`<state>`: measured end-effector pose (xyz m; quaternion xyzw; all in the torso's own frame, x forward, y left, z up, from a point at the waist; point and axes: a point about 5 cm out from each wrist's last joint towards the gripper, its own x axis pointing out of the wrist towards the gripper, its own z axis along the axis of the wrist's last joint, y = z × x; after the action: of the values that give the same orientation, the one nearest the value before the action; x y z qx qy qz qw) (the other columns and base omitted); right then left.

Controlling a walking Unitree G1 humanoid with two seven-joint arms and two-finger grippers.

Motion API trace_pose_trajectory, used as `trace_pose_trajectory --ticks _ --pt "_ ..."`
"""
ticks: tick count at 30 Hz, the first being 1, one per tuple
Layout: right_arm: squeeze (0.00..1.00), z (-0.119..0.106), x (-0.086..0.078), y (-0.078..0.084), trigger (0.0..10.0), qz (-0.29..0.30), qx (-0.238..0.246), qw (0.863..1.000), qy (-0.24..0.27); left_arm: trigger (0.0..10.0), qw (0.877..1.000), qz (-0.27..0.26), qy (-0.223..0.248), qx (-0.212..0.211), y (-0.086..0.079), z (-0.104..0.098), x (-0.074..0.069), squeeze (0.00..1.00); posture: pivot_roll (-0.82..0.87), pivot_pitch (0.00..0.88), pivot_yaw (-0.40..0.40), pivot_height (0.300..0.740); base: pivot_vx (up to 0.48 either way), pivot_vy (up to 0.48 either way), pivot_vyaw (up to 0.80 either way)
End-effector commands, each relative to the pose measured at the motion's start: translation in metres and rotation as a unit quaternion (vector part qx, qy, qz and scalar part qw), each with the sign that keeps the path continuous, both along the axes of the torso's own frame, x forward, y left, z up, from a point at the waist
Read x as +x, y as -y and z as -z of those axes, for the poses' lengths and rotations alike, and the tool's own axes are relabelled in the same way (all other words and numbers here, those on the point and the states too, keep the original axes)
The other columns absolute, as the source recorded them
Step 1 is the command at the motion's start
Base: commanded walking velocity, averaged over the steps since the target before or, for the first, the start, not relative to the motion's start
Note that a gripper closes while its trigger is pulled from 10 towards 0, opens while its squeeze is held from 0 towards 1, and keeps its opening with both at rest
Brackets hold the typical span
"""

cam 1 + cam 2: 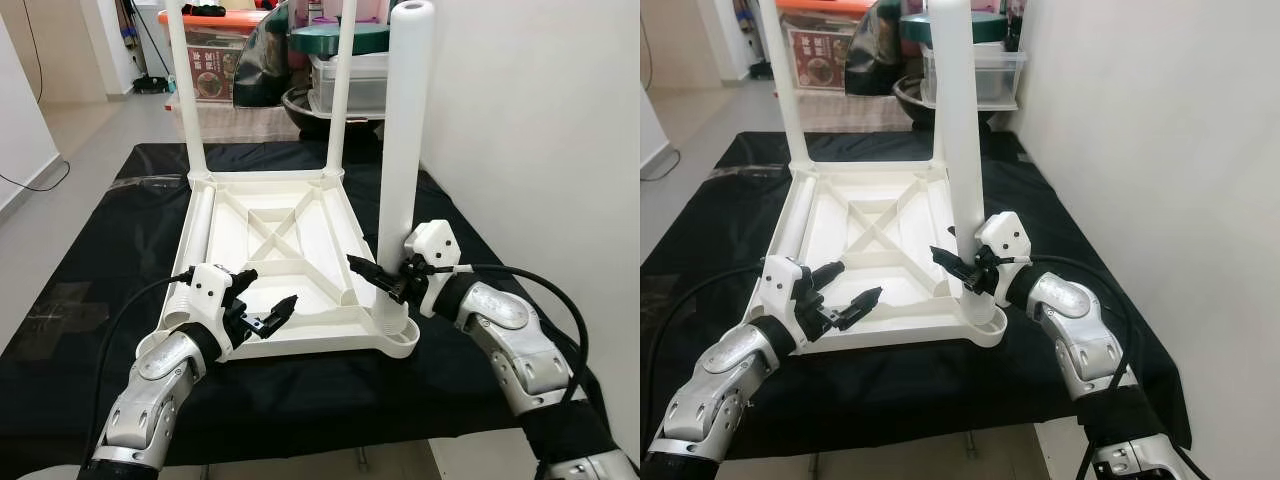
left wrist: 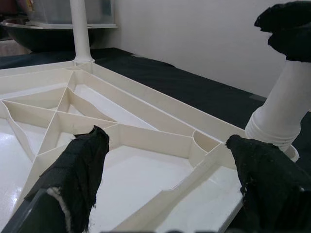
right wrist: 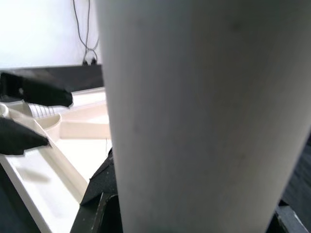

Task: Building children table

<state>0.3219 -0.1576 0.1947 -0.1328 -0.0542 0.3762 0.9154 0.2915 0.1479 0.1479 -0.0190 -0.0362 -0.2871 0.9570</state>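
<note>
The right gripper (image 1: pixel 385 278) pinches the upright white plastic table leg (image 1: pixel 400 170) near its socket; the left gripper (image 1: pixel 268 298) hovers spread over the upturned white plastic tabletop (image 1: pixel 290 240).

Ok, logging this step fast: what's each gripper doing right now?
Left gripper: open, empty, over the near edge of the upturned tabletop.
Right gripper: around the near-right leg; grip cannot be told.

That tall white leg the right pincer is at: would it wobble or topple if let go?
The leg stands upright in the corner socket of the upturned tabletop, so it probably stays. Tall and narrow, it may lean if loosely seated. It looks like smooth, light plastic, perhaps slippery for the right pincer.
</note>
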Motion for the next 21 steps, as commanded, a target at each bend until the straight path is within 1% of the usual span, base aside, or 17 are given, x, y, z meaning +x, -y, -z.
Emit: trace_pose_trajectory --ticks 1,2,4,8,10,12,16,19,21 --pt "0.00 0.001 0.002 0.008 0.0 0.012 -0.003 1.000 -0.016 10.0 1.000 0.001 -0.003 -0.008 0.000 0.000 -0.001 0.00 0.04 0.000 -0.085 0.740 0.000 0.000 0.00" --pt "0.00 0.001 0.002 0.008 0.0 0.012 -0.003 1.000 -0.016 10.0 1.000 0.001 -0.003 -0.008 0.000 0.000 -0.001 0.00 0.04 0.000 -0.085 0.740 0.000 0.000 0.00" --pt "0.00 -0.005 0.004 0.017 0.0 0.024 0.030 0.998 -0.041 10.0 1.000 0.001 -0.004 -0.011 0.001 0.000 0.000 0.00 0.03 0.000 -0.087 0.740 0.000 0.000 0.00" --pt "0.00 -0.004 0.005 0.019 0.0 0.029 0.038 0.998 -0.049 10.0 1.000 0.001 -0.004 -0.013 0.001 0.000 0.000 0.00 0.03 0.000 -0.087 0.740 0.000 0.000 0.00" --pt "0.00 -0.001 0.003 0.016 0.0 0.027 0.037 0.998 -0.051 10.0 1.000 0.001 -0.004 -0.013 0.000 0.000 0.000 0.00 0.03 0.000 -0.085 0.740 0.000 0.000 0.00" --pt "0.00 0.005 -0.001 0.009 0.0 0.019 0.035 0.998 -0.052 10.0 1.000 0.001 -0.004 -0.012 0.000 0.000 0.001 0.00 0.04 0.000 -0.085 0.740 0.000 0.000 0.00" --pt "0.00 0.005 -0.001 0.009 0.0 0.019 0.035 0.998 -0.052 10.0 1.000 0.001 -0.004 -0.012 0.000 0.000 0.001 0.00 0.04 0.000 -0.085 0.740 0.000 0.000 0.00" --pt "0.00 0.016 -0.006 -0.007 0.0 0.000 0.022 0.999 -0.046 10.0 1.000 0.001 -0.003 -0.009 0.000 0.000 0.001 0.00 0.04 0.000 -0.087 0.740 0.000 0.000 0.00" --pt "0.00 0.017 -0.007 -0.009 0.0 -0.003 0.018 0.999 -0.046 10.0 1.000 0.001 -0.003 -0.008 0.001 0.000 0.001 0.00 0.04 0.000 -0.087 0.740 0.000 0.000 0.00"
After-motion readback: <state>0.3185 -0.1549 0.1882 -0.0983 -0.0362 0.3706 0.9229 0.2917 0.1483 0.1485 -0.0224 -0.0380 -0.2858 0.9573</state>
